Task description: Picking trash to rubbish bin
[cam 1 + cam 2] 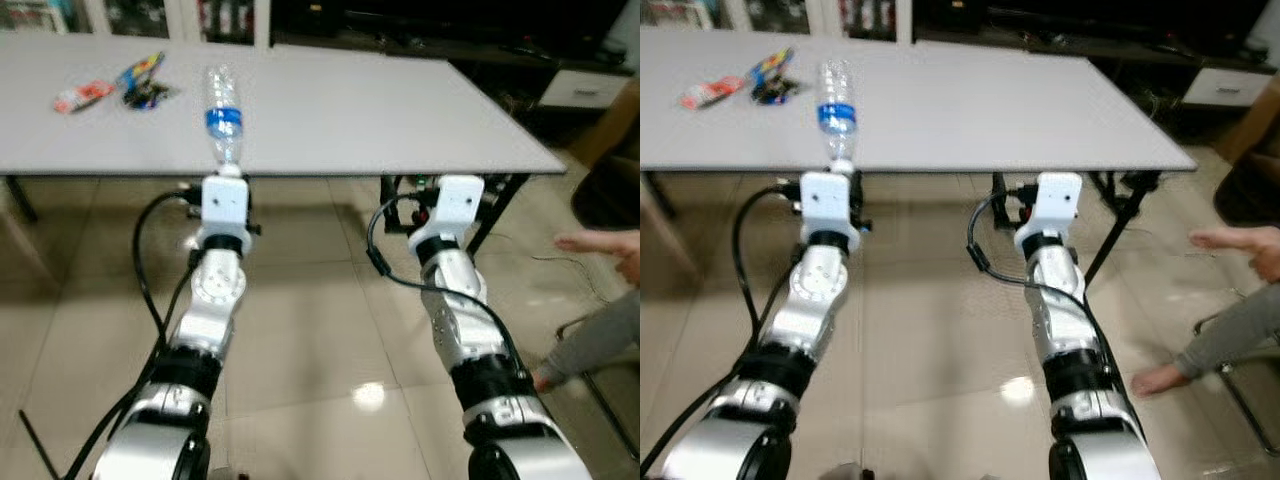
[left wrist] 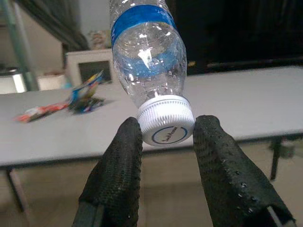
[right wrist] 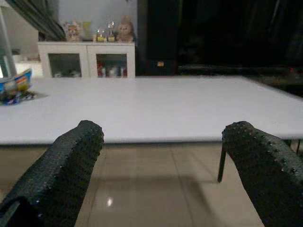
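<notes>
Wrappers (image 1: 115, 88) lie far left on the table (image 1: 400, 110), the left end effector (image 2: 165, 137) pinches the bottle (image 1: 222, 112) by its cap at the near edge, right end effector (image 3: 163, 156) spread wide.

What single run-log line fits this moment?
left gripper: shut on bottle cap | right gripper: open, idle | wrappers: on table

My left arm holds a plastic bottle (image 1: 836, 108) by its cap at the desk (image 1: 970, 110) edge; wrappers (image 1: 735, 85) lie beyond.
</notes>
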